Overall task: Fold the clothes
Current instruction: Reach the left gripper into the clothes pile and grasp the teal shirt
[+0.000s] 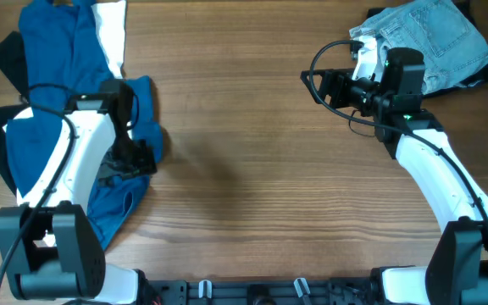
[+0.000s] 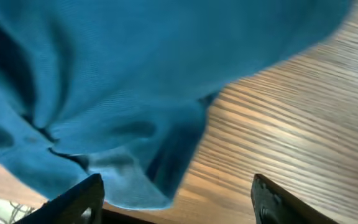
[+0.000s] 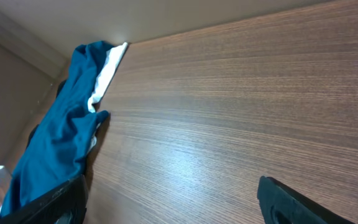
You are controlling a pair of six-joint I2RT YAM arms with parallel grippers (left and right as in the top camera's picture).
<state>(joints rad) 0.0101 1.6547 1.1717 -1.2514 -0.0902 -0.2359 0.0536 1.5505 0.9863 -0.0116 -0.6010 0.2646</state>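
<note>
Evidently the folding has hardly begun: the large deep-blue thin-fabric garment (image 1: 62,47) lies in a long, crumpled heap along the left edge of the brown wood-grain table (image 1: 244,169). It is bunched and creased, with no flat panel, squared edge or finished fold showing anywhere on it. The left gripper (image 1: 134,157) sits low over the heap toward the table's left front. In its wrist view the two dark fingers are spread wide, and a drape of blue cloth hangs just ahead of them rather than pinched between them. I read it as open and holding nothing, though one fingertip is right at the cloth's hem. The right gripper (image 1: 322,85) hovers over bare wood toward the table's far right, its fingers likewise spread with nothing between them. It is just beside a rumpled pile of pale-blue denim jeans (image 1: 435,38) in the table's far right corner. A strip of white cloth (image 1: 111,30) lies against the garment at the table's far left. By my judgement nearly everything is left to do: getting a grip on the garment, drawing it to the table's middle, spreading it flat, and only then making the folds.
</note>
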